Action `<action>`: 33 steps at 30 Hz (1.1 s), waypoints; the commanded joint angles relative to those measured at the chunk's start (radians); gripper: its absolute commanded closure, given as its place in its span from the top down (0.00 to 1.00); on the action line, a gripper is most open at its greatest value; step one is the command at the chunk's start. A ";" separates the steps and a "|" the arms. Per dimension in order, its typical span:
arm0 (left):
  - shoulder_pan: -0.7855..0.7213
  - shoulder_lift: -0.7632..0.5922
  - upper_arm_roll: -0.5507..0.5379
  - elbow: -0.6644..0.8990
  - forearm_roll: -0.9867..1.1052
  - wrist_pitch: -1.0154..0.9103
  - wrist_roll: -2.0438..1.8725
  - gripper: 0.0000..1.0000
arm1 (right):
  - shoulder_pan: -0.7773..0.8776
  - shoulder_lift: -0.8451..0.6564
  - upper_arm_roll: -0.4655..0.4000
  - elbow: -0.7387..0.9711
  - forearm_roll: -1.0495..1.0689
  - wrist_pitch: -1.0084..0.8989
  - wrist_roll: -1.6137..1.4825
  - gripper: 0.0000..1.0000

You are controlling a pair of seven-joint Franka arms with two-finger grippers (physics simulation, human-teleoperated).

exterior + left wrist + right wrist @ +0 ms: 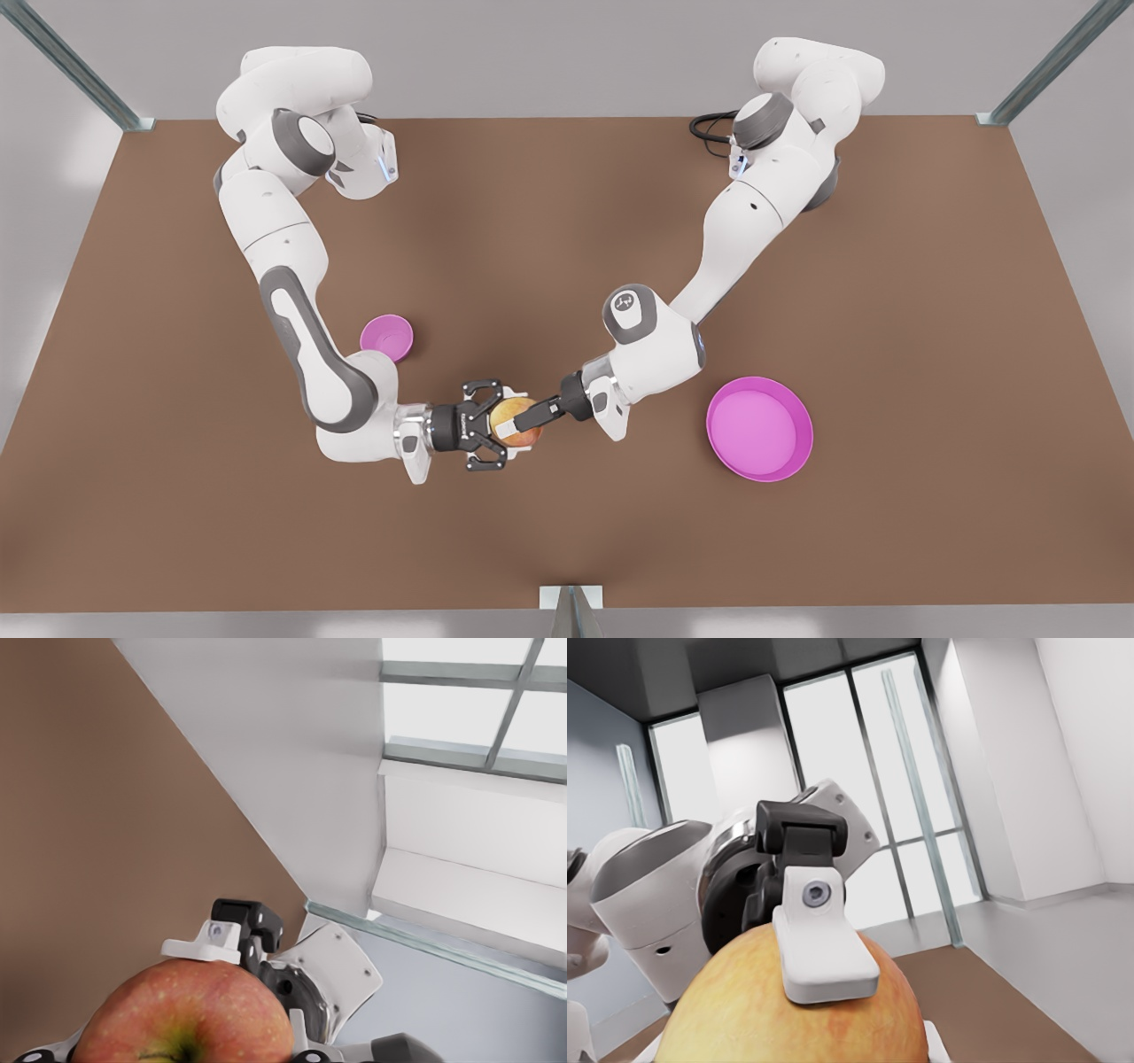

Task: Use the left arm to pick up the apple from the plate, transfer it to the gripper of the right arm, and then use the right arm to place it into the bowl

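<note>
- Two grippers meet low over the near middle of the brown tabletop (pixel 886 266), with the small round yellow-orange apple with a reddish blush (pixel 524 410) between them, lifted clear of the surface.
- Reaching in from the front view's right, the left arm's slim black two-finger gripper (pixel 517 423) is clamped on the apple; a pale finger pad (pixel 824 952) lies flat against the fruit's skin (pixel 744 1010) in the right wrist view.
- Opposite it, from the front view's left, the right arm's black linkage claw gripper (pixel 498 424) is spread wide, its fingers standing either side of the apple without closing on it.
- Seen from the left wrist, the apple (pixel 182 1014) sits right before the camera.
- Just beyond on the front view's right, the wide shallow magenta-pink plate (pixel 802 434) lies bare.
- Farther back on the front view's left, the small deep magenta-pink bowl (pixel 387 337) sits beside the right arm's forearm.
</note>
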 commanded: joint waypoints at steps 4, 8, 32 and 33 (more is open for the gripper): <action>0.000 0.000 0.000 -0.001 -0.001 -0.001 0.012 1.00 | 0.000 -0.002 0.001 0.001 0.000 0.009 0.007 0.81; 0.000 0.000 0.000 -0.001 -0.001 -0.001 0.012 1.00 | 0.000 -0.003 0.001 0.001 0.000 0.010 0.010 0.81; 0.563 -0.417 -0.153 -0.185 0.898 -1.431 -0.011 1.00 | -0.320 -0.210 -0.024 -0.225 -0.903 -0.217 0.152 0.82; 0.560 -0.419 -0.156 -0.185 0.916 -1.478 -0.025 1.00 | -0.329 -0.238 -0.042 -0.263 -0.940 -0.217 0.154 0.82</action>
